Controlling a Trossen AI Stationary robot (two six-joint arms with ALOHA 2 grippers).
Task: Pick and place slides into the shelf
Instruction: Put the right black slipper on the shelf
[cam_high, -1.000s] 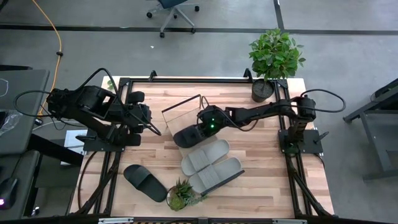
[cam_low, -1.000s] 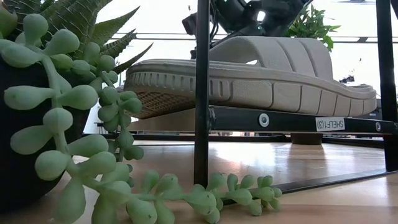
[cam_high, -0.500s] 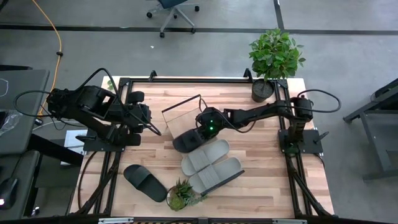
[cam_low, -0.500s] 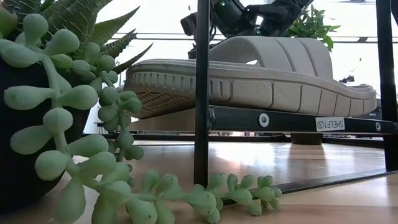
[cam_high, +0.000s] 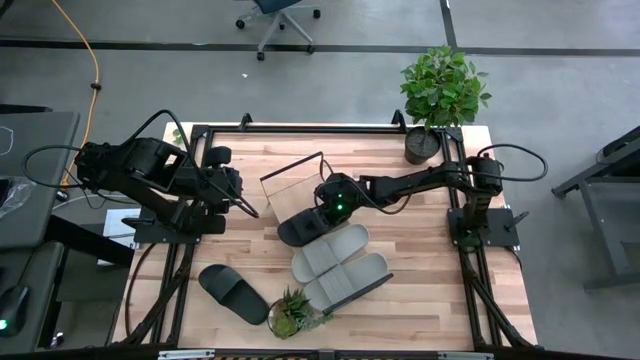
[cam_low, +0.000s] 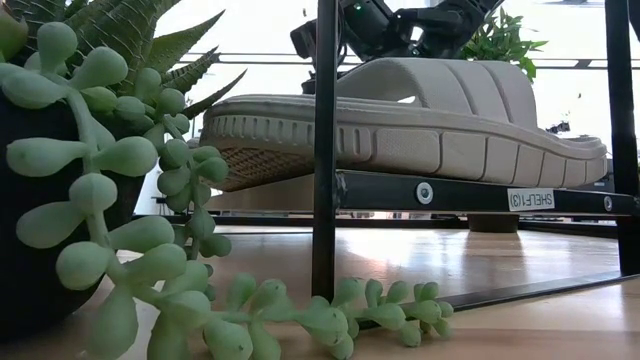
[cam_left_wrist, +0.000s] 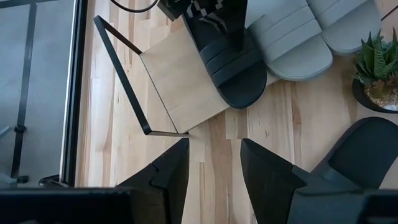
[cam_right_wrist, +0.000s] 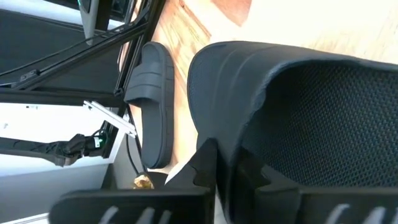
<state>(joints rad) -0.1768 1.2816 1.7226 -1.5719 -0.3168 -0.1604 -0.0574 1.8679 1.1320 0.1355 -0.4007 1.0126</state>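
- high view: the right end effector (cam_high: 322, 208) is reached out to the middle of the table (cam_high: 420, 280), over the heel end of a black slide (cam_high: 300, 226) that lies half on the shelf (cam_high: 285, 180) and half off its near edge.
- right wrist view shows that end effector clamped on the black slide's (cam_right_wrist: 298, 93) strap or rim, the rubber filling the view between its fingers (cam_right_wrist: 208, 168); i read it as holding this slide.
- the two grey slides (cam_high: 340, 265) lie side by side on the shelf's near end, touching or almost touching the black one; they are on the board.
- second black slide (cam_high: 233, 293) sits well apart near the table's front left, beside a small potted succulent (cam_high: 292, 312).
- left end effector (cam_left_wrist: 211, 171) waits at the left side of the table, fingers parted to a middling gap and holding nothing, pointed toward the shelf (cam_left_wrist: 180, 81).
- step in hand, as i judge it: placing the first black slide; only the two grey ones look fully shelved.
- next move calls for carrying the slide fully onto the board, square to its length, then letting go without dragging it back off; space must remain for one more.
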